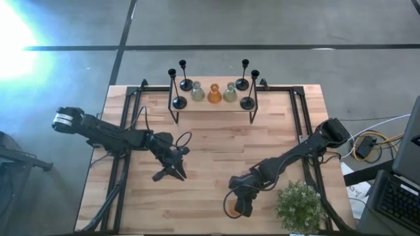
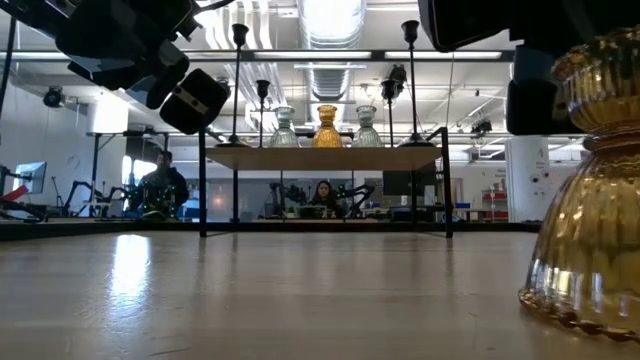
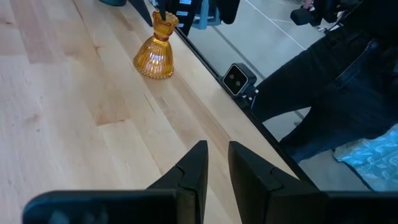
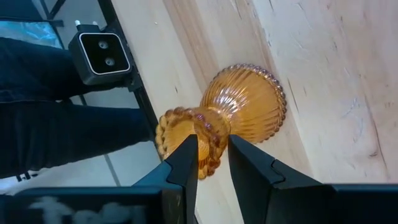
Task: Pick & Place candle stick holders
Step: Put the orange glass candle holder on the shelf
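We see the right gripper (image 4: 208, 158) low at the near table edge, just left of the potted plant (image 1: 300, 204), its two fingers closed around the rim of an amber holder (image 4: 233, 115) that stands upright on the wooden table (image 1: 216, 141). In the low view that amber holder (image 2: 590, 190) sits flat on the table at far right with the gripper on its top.

Left gripper (image 3: 216, 168) hangs over the left-middle of the table, grasping nothing, fingers nearly together with a thin gap; we see the same amber holder (image 3: 157, 50) well apart from it.

On the raised shelf (image 1: 213, 105) at the far side we count four black stem holders: two at left (image 1: 178, 98), two at right (image 1: 247, 98). Between them in a row stand a pale-green holder (image 1: 197, 92), a second amber holder (image 1: 214, 94), and another pale-green holder (image 1: 230, 93).

Two people sit in the room behind the table (image 2: 324, 195)
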